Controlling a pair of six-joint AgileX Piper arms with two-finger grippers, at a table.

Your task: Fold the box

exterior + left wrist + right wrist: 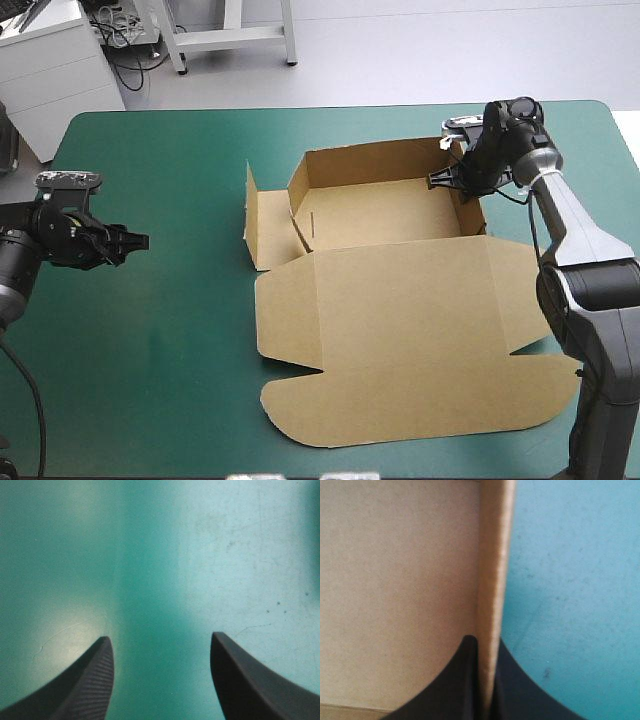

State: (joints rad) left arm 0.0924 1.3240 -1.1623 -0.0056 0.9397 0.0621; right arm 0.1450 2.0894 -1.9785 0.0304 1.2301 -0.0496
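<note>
Box (400, 300) of brown board sits right of centre on the teal-green cover (150, 350), its far half a tray with raised walls, its lid flat toward the near edge. The right gripper (457, 180) pinches the tray's right wall, its 2 black fingers nearly closed on the board's edge; the left gripper (135, 240) hangs spread wide over bare cover, well apart from the box. The board looks light and stiff, likely bending only at its creases, so a wall's top edge seems the best hold.

Beyond the teal-green table (180, 330) stand a white cabinet (50, 70) and white frame (230, 40) on grey floor (420, 50).
</note>
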